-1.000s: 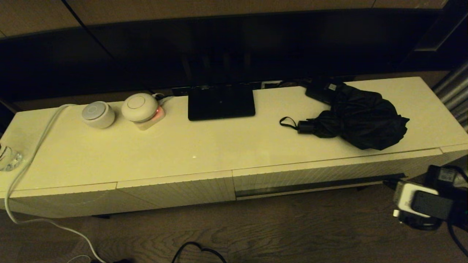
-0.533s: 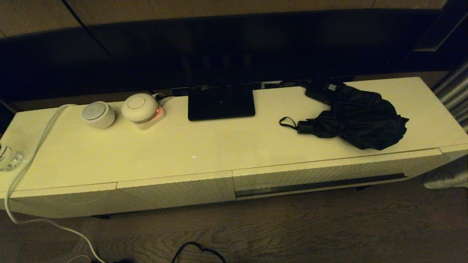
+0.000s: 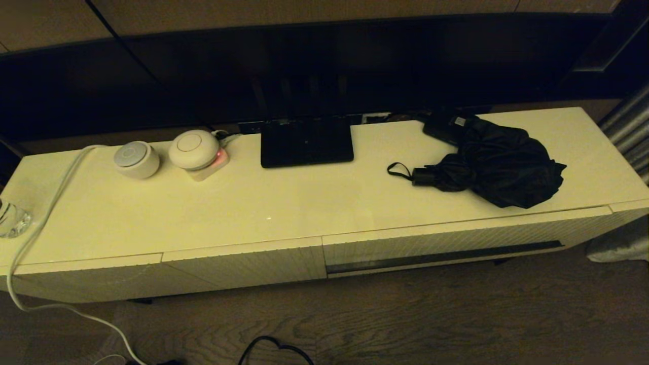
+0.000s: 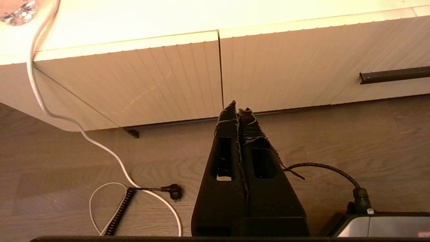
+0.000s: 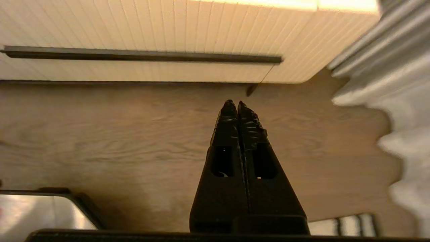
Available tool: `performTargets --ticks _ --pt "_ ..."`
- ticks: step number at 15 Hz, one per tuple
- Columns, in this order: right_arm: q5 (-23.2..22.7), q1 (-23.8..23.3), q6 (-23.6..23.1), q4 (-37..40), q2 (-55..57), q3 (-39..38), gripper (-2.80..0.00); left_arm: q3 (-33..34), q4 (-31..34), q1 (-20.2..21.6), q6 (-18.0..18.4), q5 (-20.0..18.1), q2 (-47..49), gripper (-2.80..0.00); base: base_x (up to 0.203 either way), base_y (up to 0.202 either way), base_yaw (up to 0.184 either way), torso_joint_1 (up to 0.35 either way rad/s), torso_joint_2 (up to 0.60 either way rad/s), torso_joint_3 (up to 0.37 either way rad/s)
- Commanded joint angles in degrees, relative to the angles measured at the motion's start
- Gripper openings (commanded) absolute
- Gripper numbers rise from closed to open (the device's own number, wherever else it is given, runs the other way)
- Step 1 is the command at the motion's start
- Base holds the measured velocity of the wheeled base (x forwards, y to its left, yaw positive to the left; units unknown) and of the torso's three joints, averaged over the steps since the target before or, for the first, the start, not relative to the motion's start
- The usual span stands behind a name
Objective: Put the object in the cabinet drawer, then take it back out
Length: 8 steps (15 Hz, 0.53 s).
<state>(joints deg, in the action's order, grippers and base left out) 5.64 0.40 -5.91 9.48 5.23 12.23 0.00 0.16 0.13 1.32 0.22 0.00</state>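
The black compact umbrella (image 3: 499,165) lies on the right part of the cream cabinet top (image 3: 304,203), its short handle (image 3: 423,176) and thin wrist loop (image 3: 398,170) pointing left. Below it the cabinet drawer (image 3: 456,238) is closed, its long dark slot handle (image 3: 446,256) across the ribbed front; the same handle (image 5: 141,55) shows in the right wrist view. My right gripper (image 5: 234,103) is shut and empty, low over the floor in front of the drawer. My left gripper (image 4: 239,107) is shut and empty too, by the ribbed panels (image 4: 151,80). Neither arm appears in the head view.
A small flat black box (image 3: 446,126) lies behind the umbrella. A black stand (image 3: 307,142), two round white devices (image 3: 136,158) (image 3: 193,148), a glass (image 3: 12,220) and a white cable (image 3: 45,213) sit on the top. Grey curtain (image 5: 386,84) hangs at the right.
The right arm, seen at the lower right of the head view a second ago, has withdrawn out of that view. The umbrella and the drawer have not moved.
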Motion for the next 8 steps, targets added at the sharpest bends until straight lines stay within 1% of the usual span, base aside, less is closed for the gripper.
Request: performTargets --ticks 1,2,3,4,5,6,8 --pt "0.00 0.04 2.50 -1.46 -5.28 -5.50 -2.80 0.18 0.01 0.04 0.00 0.04 0.00 -2.80 0.000 0.000 0.000 0.000 0.00 0.000" --pt "-0.15 0.04 4.60 -3.65 -5.29 -7.99 -2.80 0.18 0.01 0.04 0.00 0.04 0.00 -2.80 0.000 0.000 0.000 0.000 0.00 0.000" --pt "-1.33 0.04 5.82 -6.86 -5.31 -9.32 -2.80 0.18 0.01 0.04 0.00 0.04 0.00 -2.80 0.000 0.000 0.000 0.000 0.00 0.000" --pt "-4.53 0.04 5.88 -7.88 -5.31 -10.22 -2.80 0.18 0.01 0.04 0.00 0.04 0.00 -2.80 0.000 0.000 0.000 0.000 0.00 0.000" --pt "-6.18 0.04 5.07 -8.81 -5.31 -12.02 -2.80 0.18 0.01 0.04 0.00 0.04 0.00 -2.80 0.000 0.000 0.000 0.000 0.00 0.000" --pt "-6.77 0.04 2.98 -9.58 -5.26 -12.23 -2.80 0.18 0.01 0.04 0.00 0.04 0.00 -2.80 0.000 0.000 0.000 0.002 0.00 0.027" --pt "-7.14 0.04 2.05 -9.65 -5.31 -12.31 -2.80 0.18 0.01 0.04 0.00 0.04 0.00 -2.80 0.000 0.000 0.000 0.000 0.00 0.000"
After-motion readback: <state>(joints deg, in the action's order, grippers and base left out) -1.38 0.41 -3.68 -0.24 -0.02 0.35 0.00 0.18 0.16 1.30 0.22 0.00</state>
